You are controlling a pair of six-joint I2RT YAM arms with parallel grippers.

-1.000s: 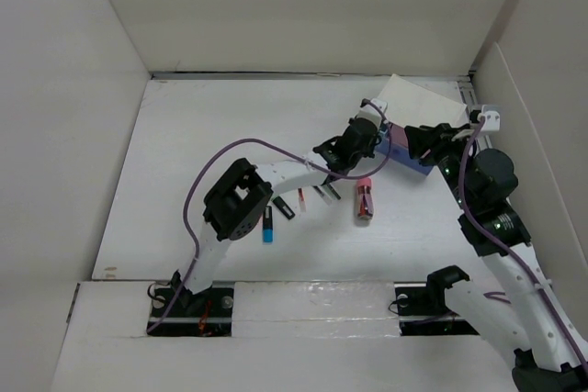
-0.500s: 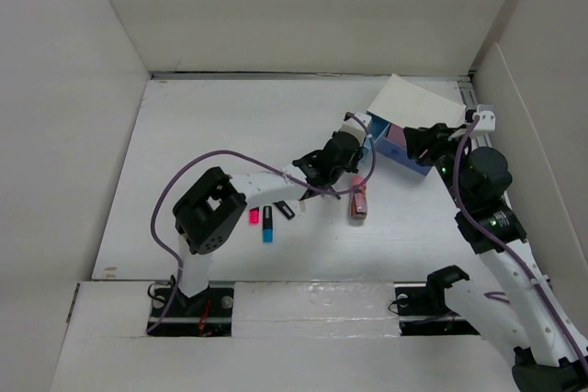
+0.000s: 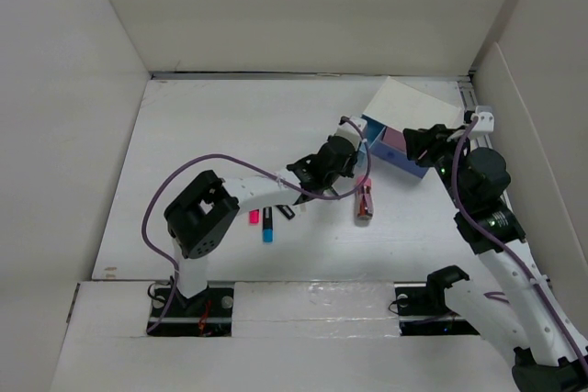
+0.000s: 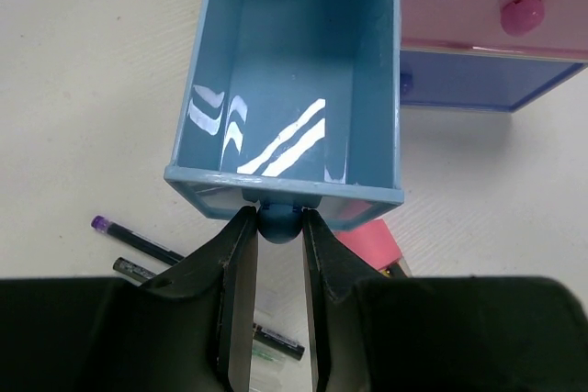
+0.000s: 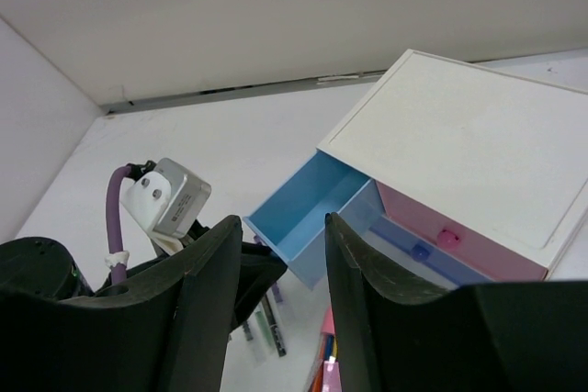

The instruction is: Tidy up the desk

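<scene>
One round knob in left gripper, glossy boxy blue drawer, matte desk

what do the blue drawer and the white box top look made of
The blue drawer looks like glossy plastic or lacquer: bright streaked glare on its floor. The white box top is matte, no glare; painted wood or plastic, can't tell.

No readable text or labels anywhere.
</scene>
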